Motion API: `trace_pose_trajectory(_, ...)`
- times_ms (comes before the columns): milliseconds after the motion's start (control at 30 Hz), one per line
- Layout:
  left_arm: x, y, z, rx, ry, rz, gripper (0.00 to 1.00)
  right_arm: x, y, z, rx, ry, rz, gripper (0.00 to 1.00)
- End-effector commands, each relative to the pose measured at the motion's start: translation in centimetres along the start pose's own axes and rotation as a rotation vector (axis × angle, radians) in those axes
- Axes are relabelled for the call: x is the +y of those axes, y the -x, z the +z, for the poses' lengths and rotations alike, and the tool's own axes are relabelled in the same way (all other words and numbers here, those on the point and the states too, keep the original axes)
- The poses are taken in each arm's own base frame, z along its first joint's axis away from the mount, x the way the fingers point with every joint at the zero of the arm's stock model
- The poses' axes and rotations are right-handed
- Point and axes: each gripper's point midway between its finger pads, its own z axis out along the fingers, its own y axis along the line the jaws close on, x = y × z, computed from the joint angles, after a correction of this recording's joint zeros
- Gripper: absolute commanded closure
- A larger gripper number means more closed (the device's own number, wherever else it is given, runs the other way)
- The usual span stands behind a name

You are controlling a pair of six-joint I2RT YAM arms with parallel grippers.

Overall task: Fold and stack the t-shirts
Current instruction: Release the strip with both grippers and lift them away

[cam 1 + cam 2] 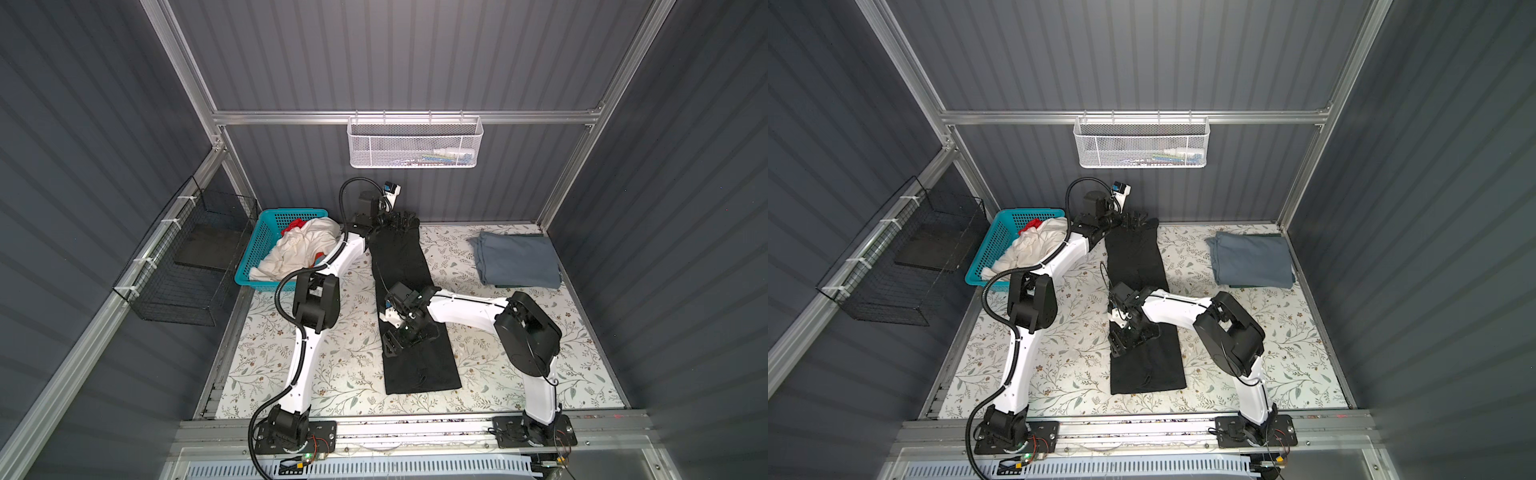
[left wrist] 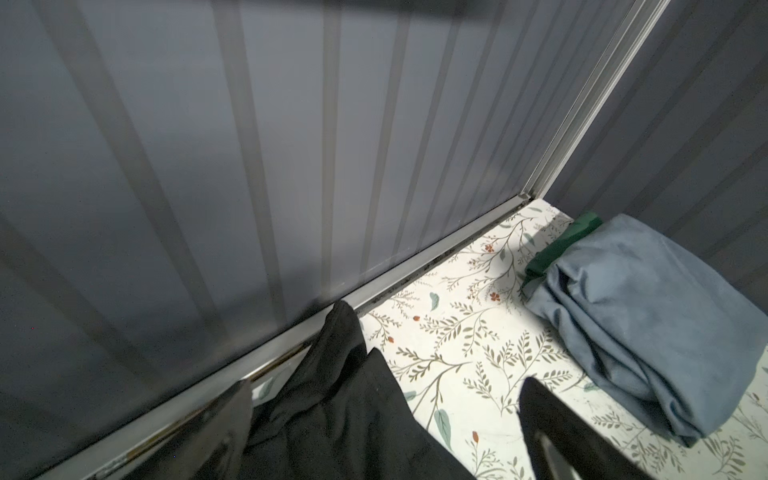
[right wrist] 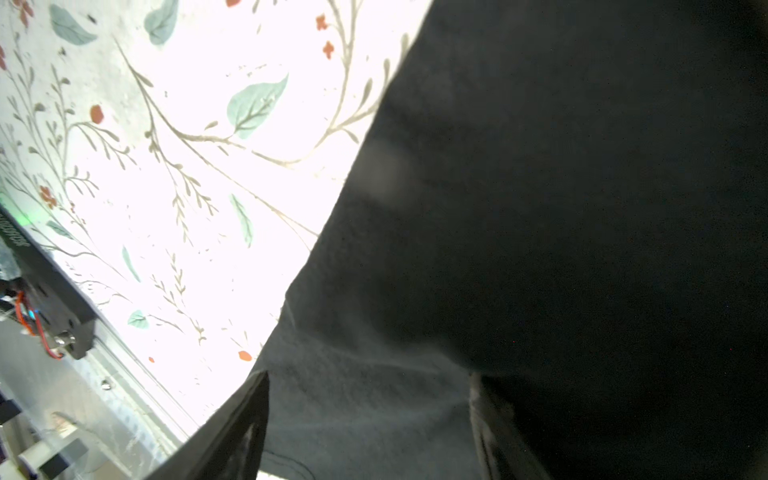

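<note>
One large plain black t-shirt [image 1: 399, 257] lies on the floral-print worktop [image 1: 332, 365], folded into a narrow strip. Its long axis runs from 12 o'clock to 6 o'clock through the centre, with the near end leaning slightly toward 5.

I see my left arm stretched far out to 12 o'clock. Its end effector [image 1: 401, 219] is over the strip's far end, fingers [image 2: 557, 419] spread wide, with black cloth lying loose between them.

My right arm comes in from 5 o'clock, elbow raised at 3, forearm crossing to the centre and wrist tipped down. Its end effector [image 1: 397, 343] sits on the strip's middle, jaws parted over the cloth.

A folded slate blue-grey t-shirt [image 1: 519, 257] rests at 2 o'clock. A white t-shirt [image 1: 303, 245] and a red t-shirt [image 1: 293, 224] are bunched in the teal perforated plastic basket [image 1: 249, 249] at 10 o'clock.
</note>
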Motion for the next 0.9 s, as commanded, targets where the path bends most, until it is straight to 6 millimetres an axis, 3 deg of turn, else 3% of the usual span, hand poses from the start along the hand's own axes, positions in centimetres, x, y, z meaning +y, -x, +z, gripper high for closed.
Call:
trace_pose_trajectory(0, -1.2, 5.1, -2.6, -0.082, -0.013, 0.061, 0.00, -2.7, -2.1, 0.6, 0.044, -0.107, 0.020, 0.21)
trace_pose_trajectory(267, -2.0, 7.9, -6.4, -0.121, 0.037, 0.090, 0.00, -1.6, -2.8, -2.4, -0.045, -0.086, -0.007, 0.19)
trace_pose_trajectory(467, -2.7, 7.7, -8.7, -0.120, 0.056, 0.078, 0.00, -2.2, -2.8, -5.0, -0.102, -0.155, -0.006, 0.13)
trace_pose_trajectory(633, -3.2, 7.8, -11.4, -0.120, 0.085, 0.062, 0.00, -2.4, -3.4, -5.5, -0.106, -0.163, 0.007, 0.12)
trace_pose_trajectory(767, -3.7, 7.7, -15.3, -0.129, 0.146, 0.000, 0.00, -1.7, -3.6, -6.7, -0.162, -0.127, 0.035, 0.03)
trace_pose_trajectory(867, -3.8, 7.0, -18.6, -0.149, 0.207, -0.077, 0.00, -2.5, -4.0, -7.9, -0.194, -0.169, 0.070, 0.01)
